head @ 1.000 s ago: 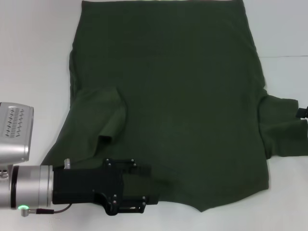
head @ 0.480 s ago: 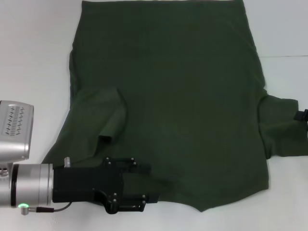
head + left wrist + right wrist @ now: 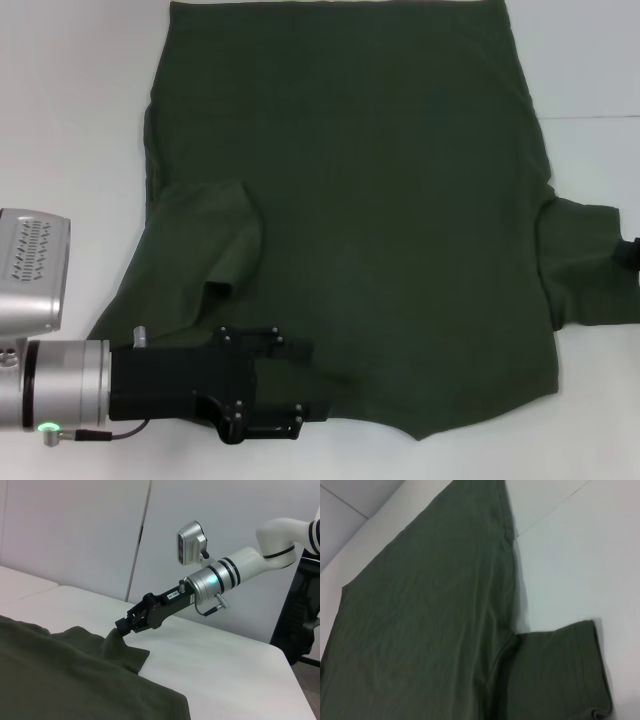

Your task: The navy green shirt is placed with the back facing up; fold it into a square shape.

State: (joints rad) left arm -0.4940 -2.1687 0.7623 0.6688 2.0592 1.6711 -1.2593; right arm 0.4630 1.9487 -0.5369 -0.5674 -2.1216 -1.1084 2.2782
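Currently the large dark olive-green short-sleeved cotton shirt (image 3: 350, 200) lies spread on the white tabletop (image 3: 70, 120). Right gripper (image 3: 125, 626) jaws pinch the right sleeve; left gripper (image 3: 285, 400) jaws rest over the shoulder hem (grip unclear). Risk: thin fabric slipping, sleeve bunching.

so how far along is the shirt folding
Early. Done: the left sleeve of the dark olive-green short-sleeved T-shirt is folded onto the body. In hand: the right claw pinches the right sleeve, lifting its edge into a peak; the left claw rests over the near edge by the collar. Left: folding the right sleeve in, then folding the body into a square.
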